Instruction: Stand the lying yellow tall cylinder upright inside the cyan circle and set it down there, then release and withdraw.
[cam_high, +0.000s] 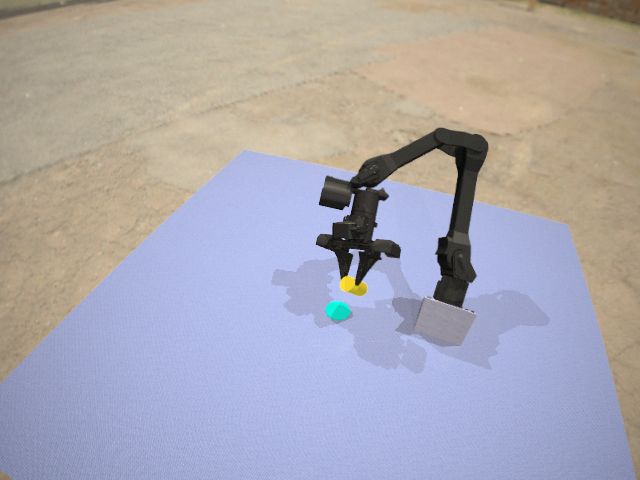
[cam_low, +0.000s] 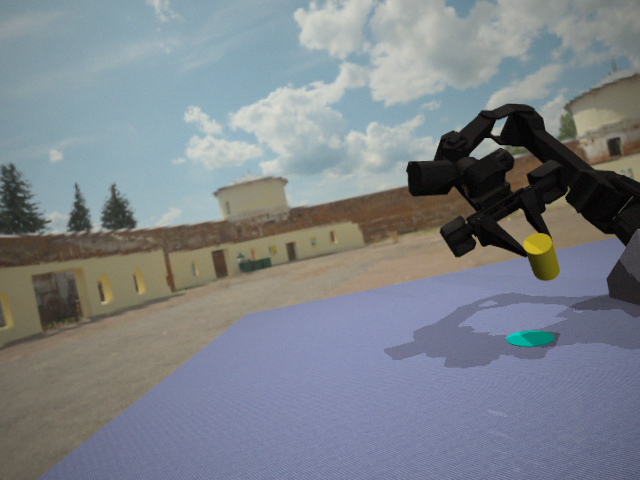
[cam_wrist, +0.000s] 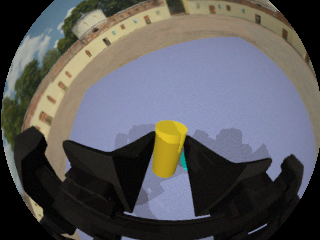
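Observation:
The yellow cylinder (cam_high: 358, 289) (cam_low: 542, 261) (cam_wrist: 166, 156) is held tilted in the air above the blue mat. My gripper (cam_high: 351, 282) (cam_low: 537, 246) (cam_wrist: 170, 137) is shut on it near one end, a fingertip on either side. The cyan circle (cam_high: 337, 311) (cam_low: 530, 338) lies flat on the mat, below the cylinder in the exterior view. In the wrist view only a sliver of the cyan circle (cam_wrist: 184, 162) shows, the rest hidden behind the cylinder and the right finger.
The blue mat (cam_high: 180, 361) (cam_low: 310, 387) (cam_wrist: 200, 85) lies under everything. The arm's pale grey base block (cam_high: 445, 321) stands on it, to the right of the circle in the top view. Arm shadows fall across the mat and partly over the circle.

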